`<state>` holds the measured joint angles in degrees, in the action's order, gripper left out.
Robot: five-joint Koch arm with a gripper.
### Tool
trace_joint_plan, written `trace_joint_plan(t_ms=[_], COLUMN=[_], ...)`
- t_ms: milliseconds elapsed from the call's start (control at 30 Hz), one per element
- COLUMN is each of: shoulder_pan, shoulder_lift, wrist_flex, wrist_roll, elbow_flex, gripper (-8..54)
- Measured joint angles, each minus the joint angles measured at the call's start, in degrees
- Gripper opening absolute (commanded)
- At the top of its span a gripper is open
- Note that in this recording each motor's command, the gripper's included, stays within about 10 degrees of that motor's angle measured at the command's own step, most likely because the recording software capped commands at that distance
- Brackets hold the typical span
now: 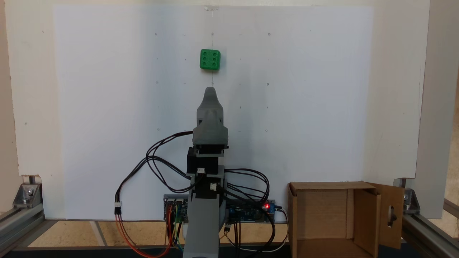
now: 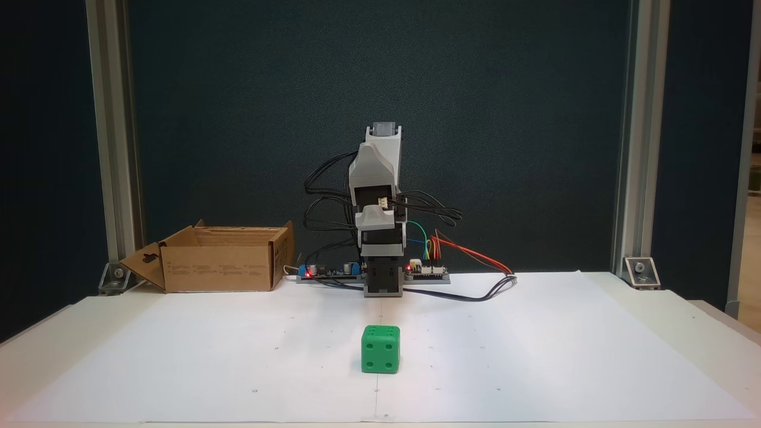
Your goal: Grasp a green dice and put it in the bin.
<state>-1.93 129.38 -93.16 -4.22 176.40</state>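
The green dice (image 2: 380, 349) is sitting closest to the camera in the front-facing fixed view — a small bright green plastic cube with rounded edges and sunken round pips, showing four pips on its front face. In the top-down fixed view the same dice (image 1: 210, 59) is showing six pips on its upper face. It is resting on a large, smooth sheet of white paper (image 2: 535, 356) marked with faint small dots, which is covering the pale surface (image 2: 684, 303).

Behind the dice, well apart from it, the arm (image 2: 380, 196) is standing folded over its base, built of grey printed plastic shells and black servo blocks, with black cables looping off both sides and coloured wires — red, orange, green, blue — running to circuit boards (image 2: 428, 270) where small red lights are glowing. The pincer (image 1: 211, 94) is pointing toward the dice in the top-down view, its rounded grey tip stopping short of the cube and touching nothing. Its jaws are lying one over the other, though they are partly open.

Farther back, the bin (image 2: 223, 261) is sitting beside the base at the left of the front view: a brown corrugated cardboard box with its flaps spread, one flap (image 2: 145, 264) carrying a slot cutout.
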Motion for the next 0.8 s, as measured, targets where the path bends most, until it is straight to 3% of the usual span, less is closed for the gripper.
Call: trace_joint_plan(t_ms=[800], shoulder_pan=[1.8], shoulder_lift=[0.0], wrist_flex=[6.5], wrist_roll=[3.2], elbow_flex=[0.0], gripper=[44.6])
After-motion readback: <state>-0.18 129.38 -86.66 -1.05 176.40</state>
